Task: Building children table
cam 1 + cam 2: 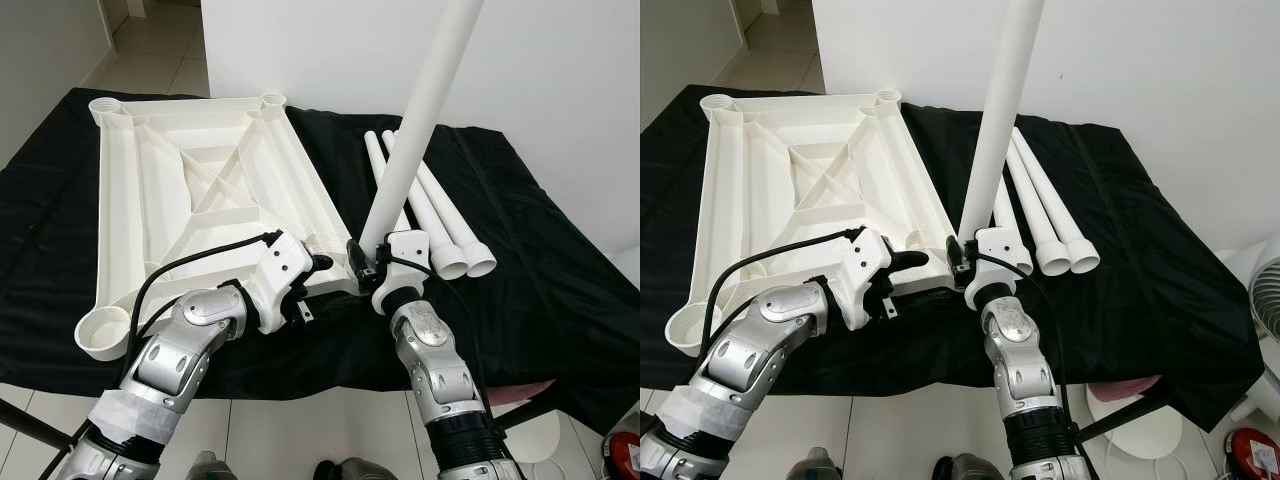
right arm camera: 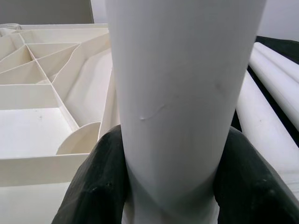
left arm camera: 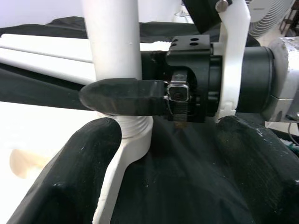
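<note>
Black cloth (image 1: pixel 560 300) is covering the work surface across the whole frame, and on it, filling the upper left and centre, the white tabletop (image 1: pixel 170 200) is lying underside up with its ribs and corner sockets showing. We are standing one table leg (image 1: pixel 420 120) in the near-right corner socket (image 3: pixel 135 133), at the lower centre of the head views, and the leg is running up and out through the top edge, leaning toward the upper right rather than standing square. Three spare legs (image 1: pixel 440 220) are lying side by side just right of it, waiting their turn. Our right gripper (image 1: pixel 368 268) is clamping the leg low down, its two black fingers (image 2: pixel 98 182) pressed against either side of the tube just above the socket. Our left gripper (image 1: pixel 315 265) is reaching in from the lower left with its fingers (image 3: pixel 84 177) spread apart and holding nothing, one of them close beside the socket collar. In the left wrist view the threaded end seems to be sitting in the collar, though we cannot tell how deep. To do this well, we judge we should be bringing the leg upright first, then turning it in with the left gripper steadying the tabletop edge; forcing it while tilted risks crossing the thread.
</note>
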### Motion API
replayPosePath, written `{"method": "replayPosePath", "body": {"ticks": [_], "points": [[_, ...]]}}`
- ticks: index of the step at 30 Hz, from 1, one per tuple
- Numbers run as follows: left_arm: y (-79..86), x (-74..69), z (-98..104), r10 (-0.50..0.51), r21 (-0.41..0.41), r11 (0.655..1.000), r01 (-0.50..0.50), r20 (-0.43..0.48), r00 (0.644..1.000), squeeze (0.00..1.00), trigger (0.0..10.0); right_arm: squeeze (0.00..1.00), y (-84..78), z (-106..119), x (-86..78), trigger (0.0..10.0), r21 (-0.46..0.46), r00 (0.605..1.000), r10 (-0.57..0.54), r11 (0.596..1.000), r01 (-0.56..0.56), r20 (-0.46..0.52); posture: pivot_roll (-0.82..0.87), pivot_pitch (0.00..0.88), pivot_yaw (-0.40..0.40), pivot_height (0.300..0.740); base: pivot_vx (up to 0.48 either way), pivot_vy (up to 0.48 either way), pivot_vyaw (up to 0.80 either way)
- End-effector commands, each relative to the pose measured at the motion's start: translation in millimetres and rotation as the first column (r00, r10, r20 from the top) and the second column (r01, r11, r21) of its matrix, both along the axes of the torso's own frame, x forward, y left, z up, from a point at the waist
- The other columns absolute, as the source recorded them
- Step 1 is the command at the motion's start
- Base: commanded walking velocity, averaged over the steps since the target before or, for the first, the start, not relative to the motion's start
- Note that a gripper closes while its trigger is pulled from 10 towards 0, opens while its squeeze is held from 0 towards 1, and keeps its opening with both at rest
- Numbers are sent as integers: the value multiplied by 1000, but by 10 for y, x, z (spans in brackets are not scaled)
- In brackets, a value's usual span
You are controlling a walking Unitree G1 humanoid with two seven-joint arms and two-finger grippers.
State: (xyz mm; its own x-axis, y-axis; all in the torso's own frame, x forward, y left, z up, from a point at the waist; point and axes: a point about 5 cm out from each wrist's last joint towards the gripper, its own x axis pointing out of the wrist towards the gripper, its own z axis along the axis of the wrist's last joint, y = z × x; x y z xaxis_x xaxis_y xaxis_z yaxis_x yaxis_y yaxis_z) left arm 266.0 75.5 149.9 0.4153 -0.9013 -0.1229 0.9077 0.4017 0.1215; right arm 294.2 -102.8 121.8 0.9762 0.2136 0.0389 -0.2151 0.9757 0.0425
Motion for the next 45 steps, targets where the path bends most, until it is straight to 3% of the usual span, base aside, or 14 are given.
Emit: {"method": "replayPosePath", "body": {"ticks": [1,4,5,10,16,17,28,35,40,45], "points": [[-28,-34,12,-38,8,999,38,2,999,0,10000,188,-58,31,8,10000,-13,999,-53,999,53,4,108,0,-99,740,0,0,0],[-28,-34,12,-40,8,999,40,2,999,0,10000,188,-52,34,6,10000,-6,998,-55,998,55,3,109,0,-96,740,0,0,0],[-27,-31,15,-40,9,999,40,3,999,0,10000,1000,-39,43,2,10000,6,999,-51,999,51,8,110,0,-94,740,0,0,0],[-28,-35,15,-47,14,999,47,6,999,0,10000,1000,-10,125,-31,10000,45,998,-36,998,34,58,109,0,-91,740,0,0,0],[-32,-34,14,-48,13,999,48,6,999,0,10000,1000,-68,164,-47,10000,20,995,1,1000,-3,98,106,0,-95,740,0,0,0],[-34,-34,14,-49,13,999,48,7,999,0,10000,0,-89,159,-53,10000,19,995,26,999,-28,97,106,0,-96,740,0,0,0],[-39,-14,-19,-26,5,1000,26,14,1000,0,10000,0,-168,132,-70,10000,-6,983,144,989,-144,115,104,0,-103,740,0,0,0],[-17,-16,-57,-7,10,1000,7,9,1000,0,10000,0,-304,87,-68,10000,-37,969,225,974,-222,103,102,0,-104,740,0,0,0],[-15,-25,-59,-6,9,1000,6,4,1000,0,10000,0,-488,76,7,10000,-70,982,165,985,-158,92,100,0,-103,740,0,0,0],[6,-21,-68,1,14,1000,-1,3,1000,0,10000,0,-583,40,-32,10000,-67,988,127,990,-121,90,99,0,-102,740,0,0,0]]}}
